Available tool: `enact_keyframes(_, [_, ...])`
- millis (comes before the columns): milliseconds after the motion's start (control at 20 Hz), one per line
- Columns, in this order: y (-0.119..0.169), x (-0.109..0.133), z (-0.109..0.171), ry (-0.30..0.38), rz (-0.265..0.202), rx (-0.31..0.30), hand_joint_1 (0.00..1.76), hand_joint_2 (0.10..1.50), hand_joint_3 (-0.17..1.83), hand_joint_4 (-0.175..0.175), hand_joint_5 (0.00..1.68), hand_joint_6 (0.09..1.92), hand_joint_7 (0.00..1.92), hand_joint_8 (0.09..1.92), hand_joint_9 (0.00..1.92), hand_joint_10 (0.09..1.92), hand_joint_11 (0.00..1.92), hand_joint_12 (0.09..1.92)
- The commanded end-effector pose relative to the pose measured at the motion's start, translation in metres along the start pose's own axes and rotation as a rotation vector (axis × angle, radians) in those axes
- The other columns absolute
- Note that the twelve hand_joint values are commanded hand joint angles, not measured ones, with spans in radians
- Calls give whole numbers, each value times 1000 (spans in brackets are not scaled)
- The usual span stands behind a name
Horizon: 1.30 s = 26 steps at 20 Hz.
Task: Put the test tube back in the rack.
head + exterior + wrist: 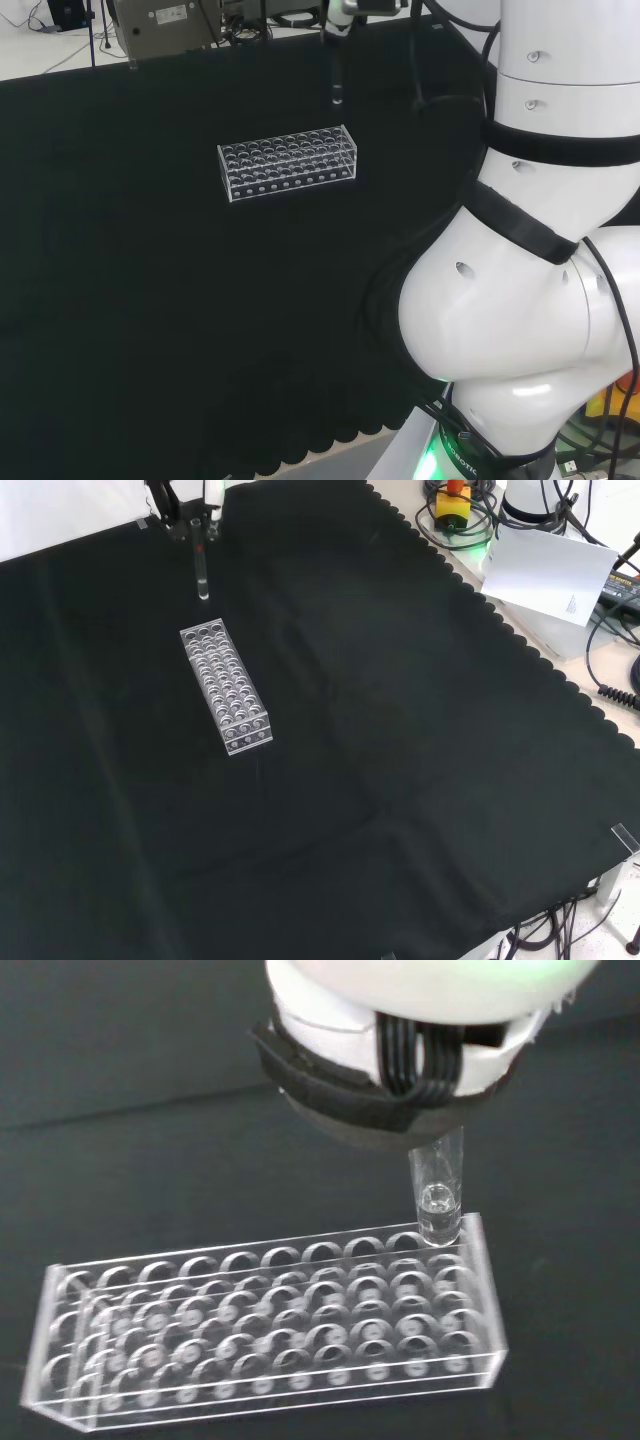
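Observation:
A clear test tube [337, 82] hangs upright from the hand [345, 12] at the head view's top, above the cloth and just beyond the right end of the clear plastic rack [288, 162]. In the front view the test tube [203, 572] hangs from the hand [190, 510], a little past the far end of the rack [225, 687]. In the wrist view the test tube's [438, 1195] round bottom hovers over the rack's [270, 1330] end corner holes, and the hand [400, 1050] is shut on its upper part. The rack's holes look empty.
The arm's white links [540, 250] take up the head view's right. A grey box [165, 25] stands behind the cloth. In the front view, a white sheet [545, 570], a yellow button box [455, 500] and cables lie beyond the cloth's scalloped edge.

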<state>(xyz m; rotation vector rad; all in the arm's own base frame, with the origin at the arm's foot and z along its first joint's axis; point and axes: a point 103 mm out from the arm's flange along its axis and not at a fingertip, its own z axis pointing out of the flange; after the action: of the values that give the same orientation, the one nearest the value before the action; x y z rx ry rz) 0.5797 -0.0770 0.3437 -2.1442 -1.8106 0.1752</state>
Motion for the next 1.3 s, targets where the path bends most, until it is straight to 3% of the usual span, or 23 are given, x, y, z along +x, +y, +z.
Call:
enact_keyframes(50, [-2,-27,-13,-6,55,-17,1438,629,600,-175,1349,301,1441,661,1540,87,1194,850])
enact_keyframes(400, [-1,-29,6,93,64,22,1438,629,600,-175,1349,301,1442,661,1540,87,1194,850])
enact_keyframes(1300, [21,-22,52,117,46,84,1438,629,600,-175,1349,300,1443,659,1540,87,1194,850])
